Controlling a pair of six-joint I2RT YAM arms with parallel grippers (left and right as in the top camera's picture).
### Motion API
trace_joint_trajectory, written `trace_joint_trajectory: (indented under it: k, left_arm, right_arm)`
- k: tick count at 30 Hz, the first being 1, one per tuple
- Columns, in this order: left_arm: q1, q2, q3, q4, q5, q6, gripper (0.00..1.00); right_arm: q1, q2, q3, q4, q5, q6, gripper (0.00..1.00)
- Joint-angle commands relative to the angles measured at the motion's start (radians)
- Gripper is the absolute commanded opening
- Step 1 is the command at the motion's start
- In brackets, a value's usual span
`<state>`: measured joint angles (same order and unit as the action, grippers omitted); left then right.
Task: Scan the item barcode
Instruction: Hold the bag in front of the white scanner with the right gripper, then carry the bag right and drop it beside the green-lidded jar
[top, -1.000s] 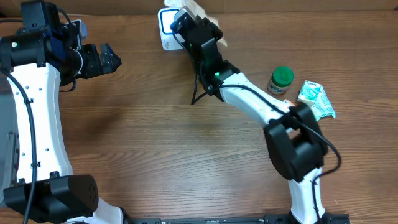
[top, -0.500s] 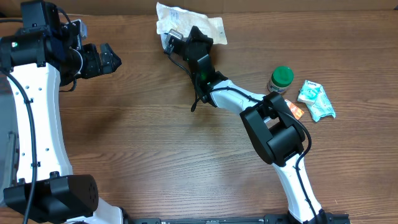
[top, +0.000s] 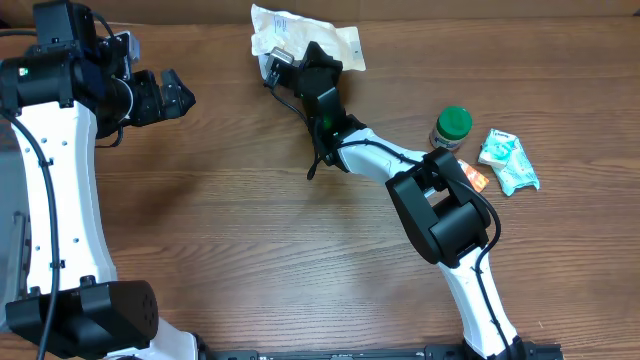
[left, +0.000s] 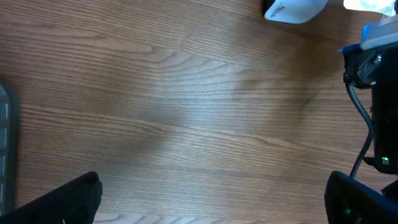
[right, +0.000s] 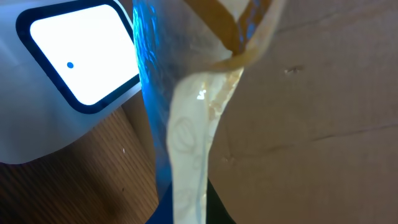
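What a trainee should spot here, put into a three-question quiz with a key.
1. True or false: the left gripper holds the pale packet.
2. What colour is the lid of the jar by the right arm? A red, B green, C blue.
3. Fill in: in the right wrist view, the lit window of the scanner shows a small ___ dot.

Key
1. False. It is open and empty; the right gripper is shut on the packet.
2. B.
3. Blue.
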<state>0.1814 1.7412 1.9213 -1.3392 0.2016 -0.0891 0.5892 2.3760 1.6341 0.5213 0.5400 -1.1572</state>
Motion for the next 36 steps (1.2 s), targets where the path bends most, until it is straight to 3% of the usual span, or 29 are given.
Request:
trace_joint_trajectory:
  k: [1, 4, 8, 13, 21, 27, 32, 36]
  left_arm:
    - [0.003, 0.004, 0.003, 0.001, -0.002, 0.019, 0.99]
    - [0.003, 0.004, 0.003, 0.001, -0.002, 0.019, 0.99]
    - [0.003, 0.004, 0.003, 0.001, -0.002, 0.019, 1.00]
    - [0.003, 0.004, 0.003, 0.002, -0.002, 0.019, 1.00]
    - [0.003, 0.004, 0.003, 0.001, -0.002, 0.019, 0.99]
    - [0.003, 0.004, 0.003, 0.002, -0.002, 0.019, 1.00]
    - [0.003, 0.004, 0.003, 0.001, -0.002, 0.019, 1.00]
    - [0.003, 0.004, 0.003, 0.002, -0.002, 0.019, 1.00]
  right_arm:
    - [0.002, -0.008, 0.012, 0.039, 0.021, 0.001, 0.04]
    - [0.011, -0.029, 0.012, 0.041, 0.024, 0.017, 0.04]
    - [0.021, -0.109, 0.012, 0.021, 0.040, 0.186, 0.04]
    - [0.023, -0.291, 0.012, -0.190, 0.042, 0.405, 0.04]
    - [-0.006, -0.667, 0.012, -0.790, -0.280, 0.974, 0.04]
    - [-0.124, -0.959, 0.012, -1.281, -0.473, 1.369, 0.04]
    - [-0.262, -1.083, 0.012, -1.582, -0.493, 1.512, 0.04]
    - [-0.409, -1.081, 0.004, -1.807, -0.489, 1.558, 0.04]
